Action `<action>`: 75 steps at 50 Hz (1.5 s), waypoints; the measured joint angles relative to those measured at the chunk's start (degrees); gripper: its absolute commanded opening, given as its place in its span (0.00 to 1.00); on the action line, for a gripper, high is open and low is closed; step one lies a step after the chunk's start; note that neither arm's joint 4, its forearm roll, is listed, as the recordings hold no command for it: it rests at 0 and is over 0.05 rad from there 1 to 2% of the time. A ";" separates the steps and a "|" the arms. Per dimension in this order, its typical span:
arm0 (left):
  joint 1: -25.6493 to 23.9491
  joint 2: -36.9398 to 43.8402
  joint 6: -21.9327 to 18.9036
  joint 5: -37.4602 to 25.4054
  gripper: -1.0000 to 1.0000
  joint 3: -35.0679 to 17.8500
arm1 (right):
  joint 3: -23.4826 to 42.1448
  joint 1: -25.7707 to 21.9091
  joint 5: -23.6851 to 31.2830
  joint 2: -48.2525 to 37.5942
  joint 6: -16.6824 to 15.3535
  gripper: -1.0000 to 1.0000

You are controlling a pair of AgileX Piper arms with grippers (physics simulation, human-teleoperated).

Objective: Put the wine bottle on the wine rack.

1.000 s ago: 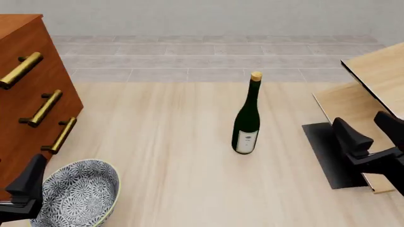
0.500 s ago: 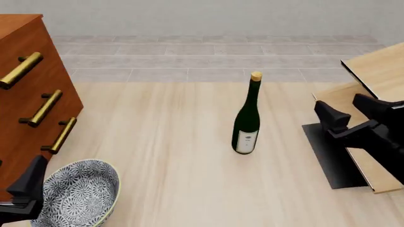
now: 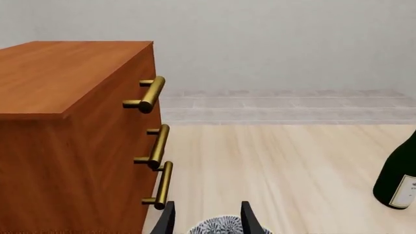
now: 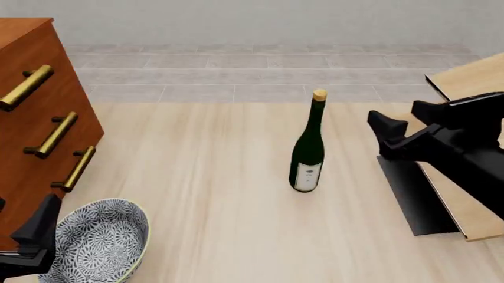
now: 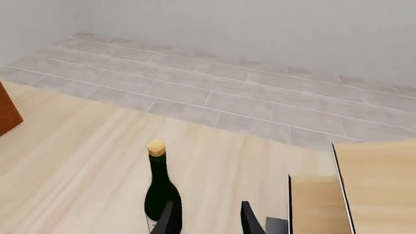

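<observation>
Wine bottle (image 4: 308, 150): upright, mid-tabletop (image 4: 212, 177). Right hand (image 4: 403, 118): wide, empty, between bottle and wine rack (image 4: 464, 88). Left hand (image 3: 206, 219): wide, empty, over patterned bowl (image 4: 98, 242).

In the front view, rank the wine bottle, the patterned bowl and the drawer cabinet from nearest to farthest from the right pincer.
1. wine bottle, upright mid-table, just left of the right pincer.
2. patterned bowl, near left corner.
3. drawer cabinet, far left edge; close to the bowl's rank, but slightly farther.
</observation>
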State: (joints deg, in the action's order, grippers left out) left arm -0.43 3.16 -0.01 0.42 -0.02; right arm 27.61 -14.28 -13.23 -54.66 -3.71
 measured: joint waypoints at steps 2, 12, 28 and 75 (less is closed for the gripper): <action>0.01 0.03 -0.01 0.01 1.00 0.00 | 0.37 -0.34 -0.08 -0.54 -0.04 1.00; 0.08 0.11 -0.05 0.06 1.00 0.00 | 2.03 -2.07 -0.35 -2.91 -0.02 1.00; 0.17 -0.47 -0.06 -0.54 1.00 0.00 | 3.75 -4.61 -1.03 -6.02 0.23 1.00; 0.23 -1.42 -1.09 -2.69 1.00 0.01 | 9.66 -9.38 -5.16 -17.30 0.61 1.00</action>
State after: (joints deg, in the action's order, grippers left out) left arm -0.20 1.74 -1.11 -2.27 -0.01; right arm 37.27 -23.66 -18.39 -71.96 -3.11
